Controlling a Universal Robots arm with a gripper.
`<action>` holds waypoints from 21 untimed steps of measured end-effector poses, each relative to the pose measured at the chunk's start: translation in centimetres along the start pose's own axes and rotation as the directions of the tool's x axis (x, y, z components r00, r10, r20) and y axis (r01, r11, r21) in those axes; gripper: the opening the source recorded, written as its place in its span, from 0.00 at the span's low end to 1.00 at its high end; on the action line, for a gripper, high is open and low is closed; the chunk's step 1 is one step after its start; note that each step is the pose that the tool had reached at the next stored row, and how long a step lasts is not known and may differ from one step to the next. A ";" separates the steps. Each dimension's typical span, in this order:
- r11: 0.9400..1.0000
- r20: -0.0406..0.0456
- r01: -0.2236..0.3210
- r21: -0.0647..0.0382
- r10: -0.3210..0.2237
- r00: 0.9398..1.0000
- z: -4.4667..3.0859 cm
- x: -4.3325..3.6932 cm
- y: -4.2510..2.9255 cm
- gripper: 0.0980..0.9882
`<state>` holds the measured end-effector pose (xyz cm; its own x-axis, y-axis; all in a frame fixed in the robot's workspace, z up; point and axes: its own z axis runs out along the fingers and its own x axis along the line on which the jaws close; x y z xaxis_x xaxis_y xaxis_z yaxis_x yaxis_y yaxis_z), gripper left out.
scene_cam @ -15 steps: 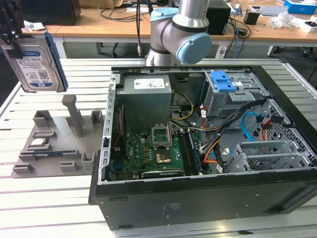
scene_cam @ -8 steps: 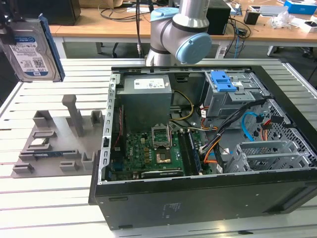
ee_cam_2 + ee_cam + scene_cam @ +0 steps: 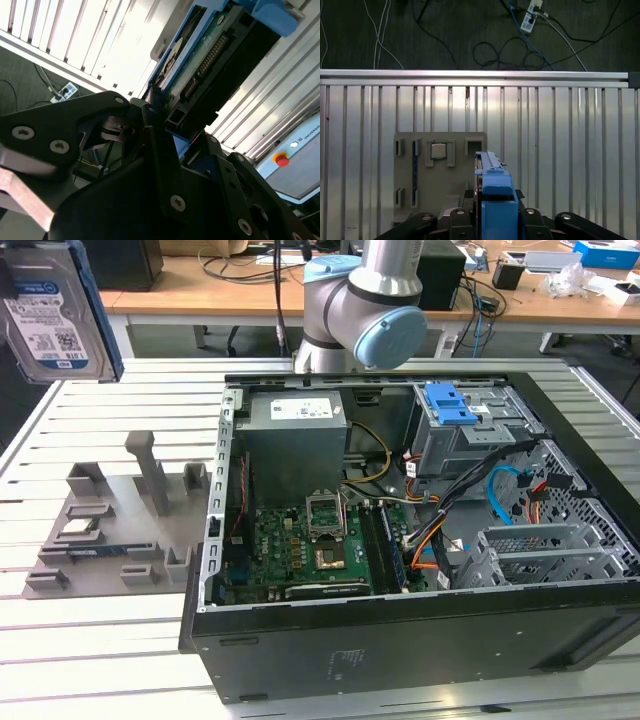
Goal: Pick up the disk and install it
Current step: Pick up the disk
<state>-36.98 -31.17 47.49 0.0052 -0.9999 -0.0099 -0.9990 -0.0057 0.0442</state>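
The pick-up half looks done: the disk is off the table and hangs in the air at the exterior view's far left, well apart from the open computer case. The install half is not done. The grey drive cage with its blue latch sits at the far right inside the case, and nothing of the disk is near it.

In the second wrist view the gripper is pressed together on the disk, its black fingers pinching one end, with the connector edge and green circuit board turned toward the camera. Exactly how deep the pads bite is hard to judge from that angle. In the first wrist view the disk's blue caddy edge stands on edge between the gripper's linkages.

The arm rises from the far side of the table, behind the case, and its wrist reaches out over the left part of the table. The disk hangs above the grey parts fixture, where a small silver chip sits in its own pocket.
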 end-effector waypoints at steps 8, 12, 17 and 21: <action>1.000 0.000 0.000 0.000 0.000 1.000 -3.09 -0.29 0.13 0.30; 1.000 0.000 0.000 0.000 0.000 1.000 -5.14 -0.46 0.22 0.30; 1.000 0.000 0.000 0.000 0.000 1.000 -7.72 -0.67 0.34 0.30; 1.000 0.000 0.000 0.000 0.000 1.000 -9.02 -0.74 0.39 0.30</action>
<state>-36.97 -30.52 56.53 0.0054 -0.9999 -0.0098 -0.9990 -0.0058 0.0442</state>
